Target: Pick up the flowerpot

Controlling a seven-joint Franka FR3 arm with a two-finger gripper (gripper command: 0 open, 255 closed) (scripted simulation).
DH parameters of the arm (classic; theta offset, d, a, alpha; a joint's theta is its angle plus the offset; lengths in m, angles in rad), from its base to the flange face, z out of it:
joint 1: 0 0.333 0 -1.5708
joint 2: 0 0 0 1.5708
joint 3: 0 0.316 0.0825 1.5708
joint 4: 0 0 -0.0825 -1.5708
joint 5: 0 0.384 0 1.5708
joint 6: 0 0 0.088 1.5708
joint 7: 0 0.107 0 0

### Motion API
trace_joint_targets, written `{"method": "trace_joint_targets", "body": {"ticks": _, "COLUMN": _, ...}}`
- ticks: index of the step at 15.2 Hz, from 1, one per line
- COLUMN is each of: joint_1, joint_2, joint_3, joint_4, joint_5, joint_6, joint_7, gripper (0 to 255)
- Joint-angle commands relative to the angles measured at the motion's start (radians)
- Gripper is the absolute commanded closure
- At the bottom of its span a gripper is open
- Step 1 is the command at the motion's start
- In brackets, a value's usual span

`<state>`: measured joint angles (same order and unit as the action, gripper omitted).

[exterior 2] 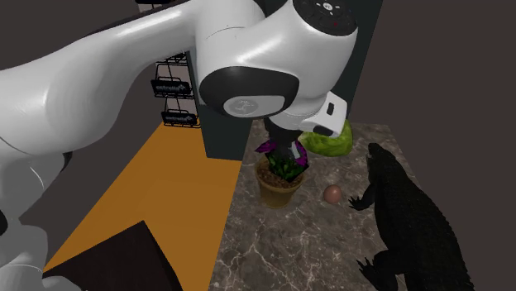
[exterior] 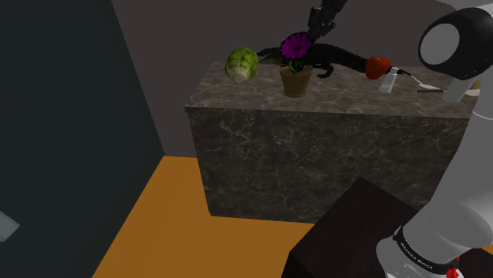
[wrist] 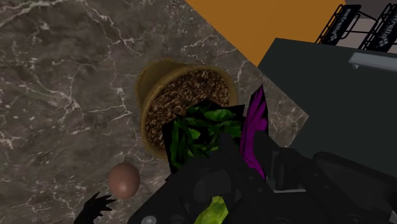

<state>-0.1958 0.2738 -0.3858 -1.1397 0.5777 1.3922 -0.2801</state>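
At upper centre of shoulder view, hovers with end effector point(exterior: 318, 35) over pot point(exterior: 295, 81) on tabletop point(exterior: 348, 96); cannot tell grip; grasp, lift remain.

Flowerpot point(exterior: 295, 81) on counter point(exterior: 316, 142) — egg point(exterior 2: 332, 194) beside

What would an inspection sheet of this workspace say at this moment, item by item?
surface: dark veined counter top, stone-like in look.
job's things: brown flowerpot, upright on the counter, with soil, green leaves and a purple flower.
clutter: green leafy head beside the pot; black crocodile figure; red fruit; small brown egg-shaped thing between pot and crocodile.
grippers: black gripper low over the plant, at its leaves; pot not lifted.
cables: nothing seen.
surroundings: orange floor, dark walls, wire rack, dark stand.
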Motion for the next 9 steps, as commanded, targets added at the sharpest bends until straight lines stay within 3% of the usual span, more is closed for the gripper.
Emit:
{"method": "trace_joint_targets", "body": {"ticks": 1, "joint_1": -0.012, "joint_2": 0.018, "joint_3": 0.0, "joint_4": 0.054, "joint_5": 0.012, "joint_6": -0.034, "joint_7": 0.011, "gripper": 255}}
{"method": "trace_joint_targets", "body": {"ticks": 9, "joint_1": -0.102, "joint_2": 0.155, "joint_3": 0.012, "joint_4": 0.381, "joint_5": 0.096, "joint_6": -0.211, "joint_7": 0.089, "gripper": 255}}
